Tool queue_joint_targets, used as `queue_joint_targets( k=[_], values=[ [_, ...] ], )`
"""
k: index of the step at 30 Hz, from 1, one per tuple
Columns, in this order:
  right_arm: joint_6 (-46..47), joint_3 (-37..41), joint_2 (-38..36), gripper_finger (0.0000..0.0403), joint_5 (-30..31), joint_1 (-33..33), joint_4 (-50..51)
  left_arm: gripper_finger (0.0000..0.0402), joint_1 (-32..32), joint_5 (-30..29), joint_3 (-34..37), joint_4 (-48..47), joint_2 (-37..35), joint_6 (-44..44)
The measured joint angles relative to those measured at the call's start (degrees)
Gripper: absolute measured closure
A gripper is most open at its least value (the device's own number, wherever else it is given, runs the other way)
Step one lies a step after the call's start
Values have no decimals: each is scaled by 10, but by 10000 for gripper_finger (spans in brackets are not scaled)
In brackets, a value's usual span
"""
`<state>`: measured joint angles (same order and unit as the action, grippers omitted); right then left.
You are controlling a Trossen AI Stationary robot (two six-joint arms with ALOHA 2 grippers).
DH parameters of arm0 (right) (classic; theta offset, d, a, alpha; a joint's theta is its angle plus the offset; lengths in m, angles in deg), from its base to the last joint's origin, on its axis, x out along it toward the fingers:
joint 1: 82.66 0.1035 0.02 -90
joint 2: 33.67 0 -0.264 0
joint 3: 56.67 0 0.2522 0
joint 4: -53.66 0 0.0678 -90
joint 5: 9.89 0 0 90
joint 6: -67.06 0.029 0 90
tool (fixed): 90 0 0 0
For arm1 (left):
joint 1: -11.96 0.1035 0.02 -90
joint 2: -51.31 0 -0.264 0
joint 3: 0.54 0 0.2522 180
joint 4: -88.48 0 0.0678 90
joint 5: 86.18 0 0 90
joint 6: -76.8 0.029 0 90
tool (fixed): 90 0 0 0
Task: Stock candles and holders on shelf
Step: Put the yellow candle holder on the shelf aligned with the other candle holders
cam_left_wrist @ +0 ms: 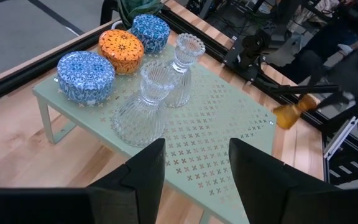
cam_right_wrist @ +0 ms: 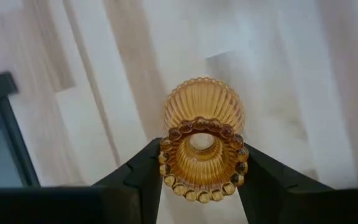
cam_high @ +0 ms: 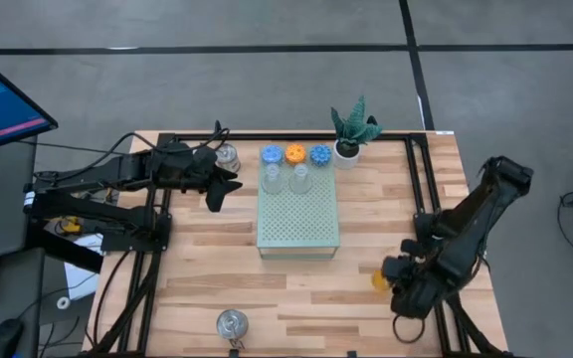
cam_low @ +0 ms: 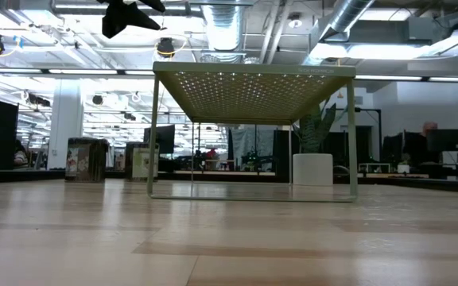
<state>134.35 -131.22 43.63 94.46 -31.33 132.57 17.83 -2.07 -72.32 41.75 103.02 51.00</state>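
The left end effector is hovering left of the pale mint-green perforated shelf, fingers spread and empty. Two clear ribbed glass holders and three round candles, blue, orange, blue, are sitting along the shelf's far edge. Right of the shelf, the right end effector is pinching an amber ribbed glass holder above the wooden table.

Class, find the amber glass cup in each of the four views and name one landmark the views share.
High view: amber glass cup lower right, at the right gripper.
Low view: not in it.
Left wrist view: far right, beyond the shelf.
Right wrist view: centre, between the jaws.
Shared landmark: the shelf, missing only from the right wrist view.
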Motion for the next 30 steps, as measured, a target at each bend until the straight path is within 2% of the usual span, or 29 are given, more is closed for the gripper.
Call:
queue_joint_targets(
  k=[7, 14, 25, 30],
  values=[
    [-56, 0, -107, 248, 10, -96, 67, 224, 0, 12, 0, 0, 0, 0],
    [-214, -18, -160, 248, 22, -254, 72, 224, 0, 17, 0, -3, -10, 0],
    [-510, -136, -119, 247, 20, -491, 45, 224, 0, 12, 0, -4, -53, -2],
    [-615, -195, -58, 247, -22, -564, 4, 224, 0, 10, 0, -4, -60, -2]
  ],
)
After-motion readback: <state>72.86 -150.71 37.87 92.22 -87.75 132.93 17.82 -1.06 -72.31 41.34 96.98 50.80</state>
